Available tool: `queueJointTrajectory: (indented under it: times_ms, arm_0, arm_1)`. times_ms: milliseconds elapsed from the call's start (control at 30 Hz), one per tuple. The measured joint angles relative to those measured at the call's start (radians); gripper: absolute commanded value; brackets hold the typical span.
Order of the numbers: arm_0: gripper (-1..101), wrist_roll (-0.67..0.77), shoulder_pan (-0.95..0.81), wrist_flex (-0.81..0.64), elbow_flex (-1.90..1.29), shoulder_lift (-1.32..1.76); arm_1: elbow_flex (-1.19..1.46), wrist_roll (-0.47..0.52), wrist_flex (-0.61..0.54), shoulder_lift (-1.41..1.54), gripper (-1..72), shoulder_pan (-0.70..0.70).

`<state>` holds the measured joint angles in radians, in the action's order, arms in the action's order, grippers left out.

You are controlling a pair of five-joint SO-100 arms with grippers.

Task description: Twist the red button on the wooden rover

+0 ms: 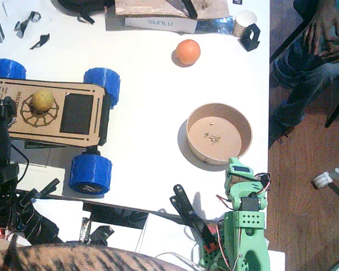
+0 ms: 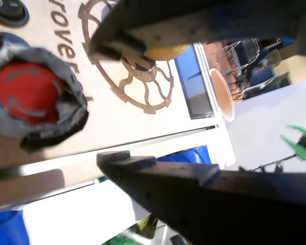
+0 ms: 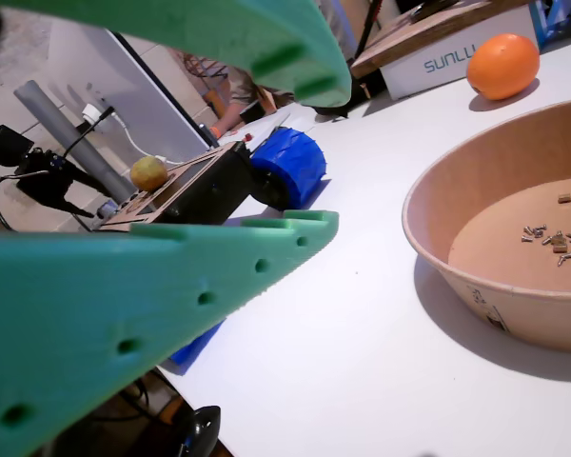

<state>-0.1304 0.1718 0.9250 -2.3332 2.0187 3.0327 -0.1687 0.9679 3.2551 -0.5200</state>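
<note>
The wooden rover (image 1: 56, 113) stands at the table's left, with blue ribbed wheels and a black panel. My black left gripper (image 1: 1, 113) hangs over its left end and hides the red button in the fixed view. In a wrist view the red button (image 2: 25, 92) sits on the deck inside a grey collar, just past the tips of my left gripper (image 2: 109, 102). That gripper is open, and neither finger touches the knob. My green right gripper (image 1: 237, 167) rests folded near the front edge; it (image 3: 331, 157) is open and holds nothing.
A yellow fruit (image 1: 42, 100) lies on the rover's gear pattern. A tan bowl (image 1: 248, 132) with small screws stands beside the right arm. An orange (image 1: 187, 51) sits farther back. Boxes and black parts line the far edge. A person (image 1: 322, 28) sits at the right.
</note>
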Motion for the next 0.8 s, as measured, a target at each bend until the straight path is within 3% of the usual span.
queueJointTrajectory:
  times_ms: [800]
  arm_0:
    - [27,0.000,0.078,-0.028,0.000,-0.041]
  arm_1:
    - [0.000,0.000,0.000,0.000,10.4,0.000]
